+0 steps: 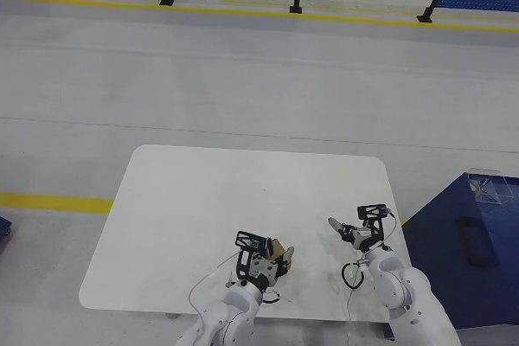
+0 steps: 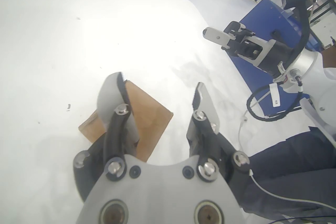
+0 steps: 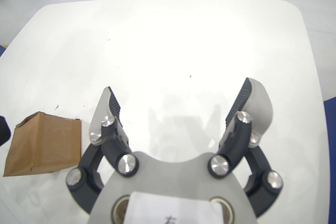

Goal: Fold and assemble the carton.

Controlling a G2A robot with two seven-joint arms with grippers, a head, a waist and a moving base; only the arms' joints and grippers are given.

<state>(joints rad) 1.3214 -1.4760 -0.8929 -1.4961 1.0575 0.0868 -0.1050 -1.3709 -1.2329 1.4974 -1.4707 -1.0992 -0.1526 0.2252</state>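
Left gripper (image 2: 159, 80) open, one finger over brown carton (image 2: 152, 114) on tabletop (image 1: 199, 190); right gripper (image 3: 178, 86) open, apart.

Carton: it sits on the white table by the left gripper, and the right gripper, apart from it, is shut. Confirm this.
One thing is wrong: the right gripper is open, not shut. The right wrist view shows its fingers spread with nothing between them. The carton does sit on the white table by the left gripper, apart from the right one.
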